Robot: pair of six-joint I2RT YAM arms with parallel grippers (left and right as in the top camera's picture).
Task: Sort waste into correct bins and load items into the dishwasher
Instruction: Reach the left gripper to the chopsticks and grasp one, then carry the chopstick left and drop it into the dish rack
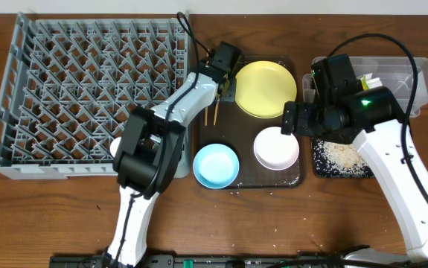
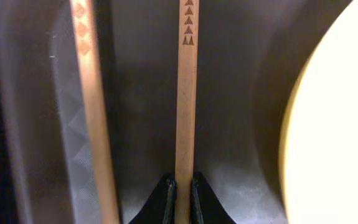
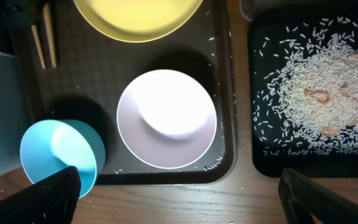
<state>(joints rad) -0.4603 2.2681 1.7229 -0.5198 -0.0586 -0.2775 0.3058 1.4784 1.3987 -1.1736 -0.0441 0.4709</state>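
Note:
My left gripper [image 1: 227, 74] [image 2: 182, 186] is shut on one wooden chopstick [image 2: 186, 112] low over the brown serving tray [image 1: 247, 179]. The second chopstick [image 2: 94, 124] lies beside it. Both chopsticks show in the overhead view [image 1: 216, 112]. The yellow plate [image 1: 266, 88] [image 2: 334, 124], blue bowl [image 1: 216, 165] [image 3: 60, 152] and white bowl [image 1: 276, 148] [image 3: 166, 118] sit on that tray. My right gripper [image 1: 292, 117] [image 3: 179, 193] is wide open and empty, above the white bowl's back edge. Rice scraps [image 1: 342, 155] [image 3: 322, 81] lie in the black tray [image 3: 259, 155]. The grey dish rack [image 1: 20, 112] stands at the left.
The clear tub [image 1: 414, 74] stands at the back right behind the black tray, with white paper [image 1: 370, 79] in it, partly hidden by my right arm. Loose rice grains dot the serving tray [image 3: 219, 165].

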